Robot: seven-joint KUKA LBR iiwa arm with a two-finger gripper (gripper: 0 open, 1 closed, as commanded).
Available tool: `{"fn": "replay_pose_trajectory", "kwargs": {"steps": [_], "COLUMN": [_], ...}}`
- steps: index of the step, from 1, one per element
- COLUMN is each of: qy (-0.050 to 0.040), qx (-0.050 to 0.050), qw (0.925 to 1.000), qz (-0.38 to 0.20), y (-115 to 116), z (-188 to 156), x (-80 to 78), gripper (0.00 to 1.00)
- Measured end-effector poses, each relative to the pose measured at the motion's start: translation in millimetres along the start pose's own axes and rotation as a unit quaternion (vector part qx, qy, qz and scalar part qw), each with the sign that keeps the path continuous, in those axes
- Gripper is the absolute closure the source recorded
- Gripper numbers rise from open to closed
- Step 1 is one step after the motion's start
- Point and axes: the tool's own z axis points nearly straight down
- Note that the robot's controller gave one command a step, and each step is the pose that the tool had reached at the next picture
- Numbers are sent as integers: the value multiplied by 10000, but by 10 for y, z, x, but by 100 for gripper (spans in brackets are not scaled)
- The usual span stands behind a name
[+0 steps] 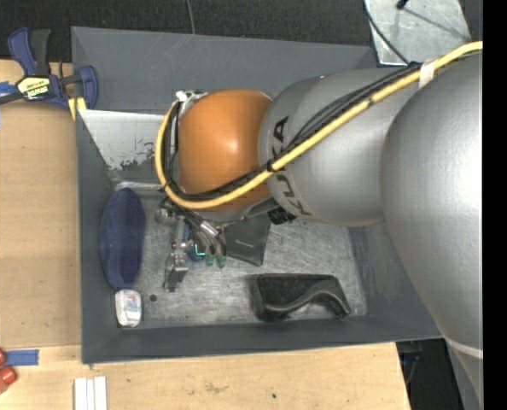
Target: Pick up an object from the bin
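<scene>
Black KUKA lettering [281, 155] runs along the silver arm [364, 152], partly crossed by a cable. The end effector [177, 267] hangs low over the bin [228, 319] floor; whether it is open or closed cannot be told. Just left of it lies a dark blue oval case [121, 236], its long axis running from far wall to near wall.

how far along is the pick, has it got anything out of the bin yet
Nothing is out: the blue oval pad, small white thing, black curved piece and dark grey block all lie in the bin. In hand: the gripper is low over the floor beside that pad. Left: the grasp and lift.
</scene>
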Motion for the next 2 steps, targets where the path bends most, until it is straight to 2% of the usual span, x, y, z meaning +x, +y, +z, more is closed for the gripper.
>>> {"fn": "replay_pose_trajectory", "kwargs": {"steps": [1,2], "qy": [-74,-20], "qx": [-3,12], "qw": [9999,9901], "qz": [107,-1403], "y": [-349,-1296], "z": [-297,624], "x": [-607,-273], "gripper": [0,0]}}
